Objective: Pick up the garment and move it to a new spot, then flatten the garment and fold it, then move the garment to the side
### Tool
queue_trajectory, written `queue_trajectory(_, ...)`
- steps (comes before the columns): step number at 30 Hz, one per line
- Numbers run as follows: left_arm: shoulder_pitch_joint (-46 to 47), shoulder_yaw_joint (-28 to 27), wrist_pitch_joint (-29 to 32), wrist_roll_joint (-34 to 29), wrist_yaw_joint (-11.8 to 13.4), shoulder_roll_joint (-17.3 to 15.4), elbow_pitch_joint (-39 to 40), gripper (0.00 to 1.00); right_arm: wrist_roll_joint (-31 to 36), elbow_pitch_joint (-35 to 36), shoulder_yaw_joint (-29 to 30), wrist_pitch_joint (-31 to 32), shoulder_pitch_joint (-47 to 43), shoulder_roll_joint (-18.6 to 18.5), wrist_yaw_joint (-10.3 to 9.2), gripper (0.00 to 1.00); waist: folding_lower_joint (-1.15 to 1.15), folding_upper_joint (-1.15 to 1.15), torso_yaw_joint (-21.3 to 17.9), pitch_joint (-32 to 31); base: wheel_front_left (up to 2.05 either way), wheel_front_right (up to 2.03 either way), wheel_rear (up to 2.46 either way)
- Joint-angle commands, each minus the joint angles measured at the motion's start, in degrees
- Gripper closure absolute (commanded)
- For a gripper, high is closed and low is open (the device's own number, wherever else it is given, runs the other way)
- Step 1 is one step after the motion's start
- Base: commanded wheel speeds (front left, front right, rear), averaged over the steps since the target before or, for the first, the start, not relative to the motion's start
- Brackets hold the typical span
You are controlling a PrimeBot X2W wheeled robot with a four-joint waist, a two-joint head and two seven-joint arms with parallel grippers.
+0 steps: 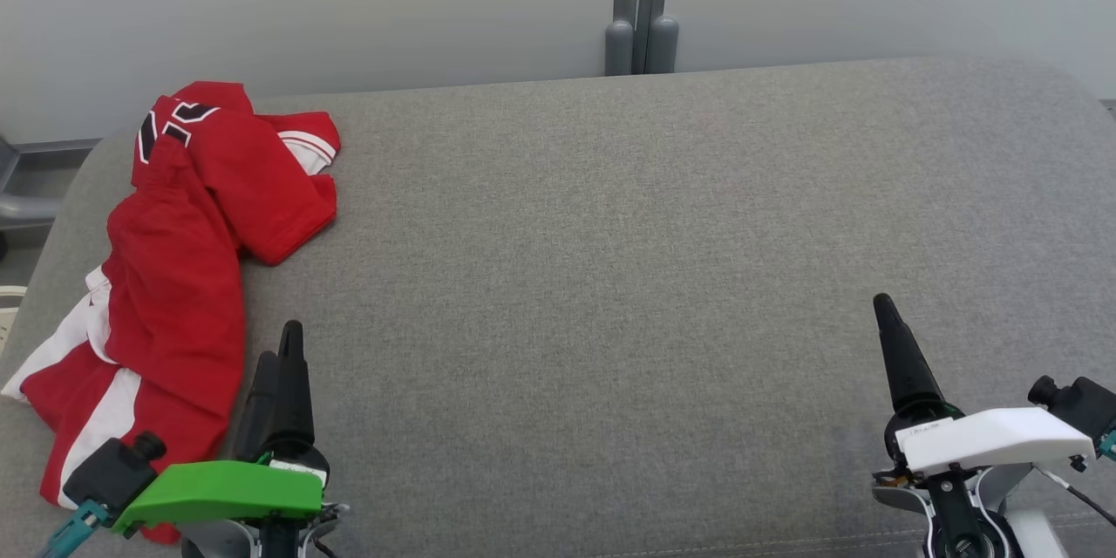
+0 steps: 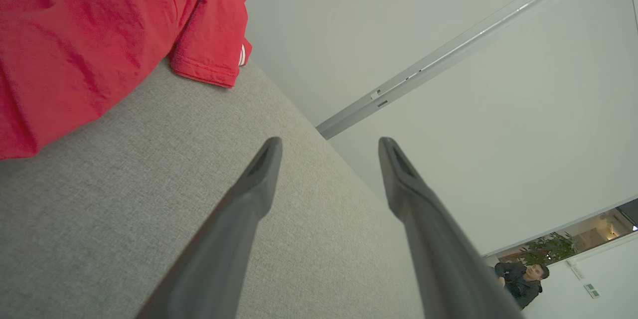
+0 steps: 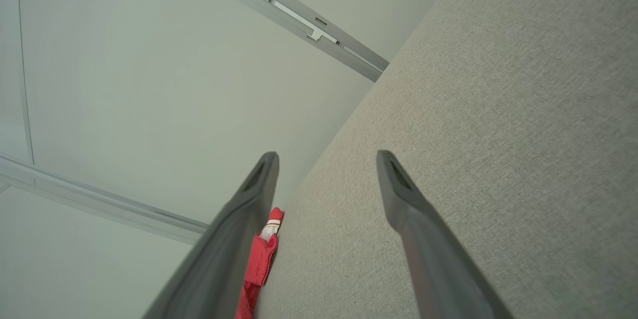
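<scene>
Nearest the head camera are my two arms. The left pincer rises from a green housing at 7 o'clock. The right pincer rises from a white housing at 5 o'clock.

Writing:
- A small white label sits at the base of the right fingers. Its print is too small to read.
- The garment carries a black-and-white marking at its far end. It is creased over and I cannot read it.
- A small green sign shows in the left wrist view and is illegible.

Differences between views:
- The left wrist view shows a seated person and a plant at 4 o'clock, beyond a pale wall.
- The head view shows a grey post at 12 o'clock behind the worktop.
- Both wrist views settle the grip. The left pincer is released, its fingers spread with nothing between them. The right pincer is likewise released and empty.

Position of the task item:
- The red and white garment lies crumpled on the left part of the grey fabric worktop, running from 10 o'clock down to 8 o'clock in the head view.
- Its near red edge lies just beside the left pincer, at that pincer's 9 o'clock.
- In the left wrist view the garment sits at 10 o'clock, apart from the fingertips.
- It is well apart from the right pincer. In the right wrist view a strip of garment shows at 7 o'clock, partly behind one finger.
</scene>
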State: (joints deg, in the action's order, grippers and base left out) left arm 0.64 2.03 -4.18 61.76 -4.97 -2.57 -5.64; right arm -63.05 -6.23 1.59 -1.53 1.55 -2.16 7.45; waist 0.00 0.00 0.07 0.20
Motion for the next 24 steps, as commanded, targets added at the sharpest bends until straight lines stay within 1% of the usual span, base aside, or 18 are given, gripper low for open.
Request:
queue_trajectory(1,0.4,0.3,-0.6,-3.5,0.3,-0.2,1.3,0.0,3.1,1.4,-0.6,-0.8,1.4,-0.4,0.03,0.0,0.0,0.0,0.0,0.0,0.0,0.0,0.0)
queue_trajectory(8,0.0,0.9,-1.8,-13.2,0.9,-0.2,1.9,0.0,12.1,2.1,-2.6,-2.3,1.6,-0.4,0.03,0.0,0.0,0.0,0.0,0.0,0.0,0.0,0.0)
queue_trajectory(13,-0.7,0.4,-2.6,-18.7,1.2,-0.3,2.2,0.0,16.7,2.3,-3.8,-3.3,1.6,-0.5,0.03,0.0,0.0,0.0,0.0,0.0,0.0,0.0,0.0)
queue_trajectory(21,-1.9,-0.3,-3.8,-25.5,1.4,-0.3,1.8,0.0,23.0,1.5,-5.3,-4.8,1.7,-0.5,0.03,0.0,0.0,0.0,0.0,0.0,0.0,0.0,0.0)
queue_trajectory(24,-2.0,-0.4,-4.2,-27.1,1.4,-0.4,1.7,0.0,24.6,1.4,-5.5,-5.1,1.7,-0.5,0.03,0.0,0.0,0.0,0.0,0.0,0.0,0.0,0.0)
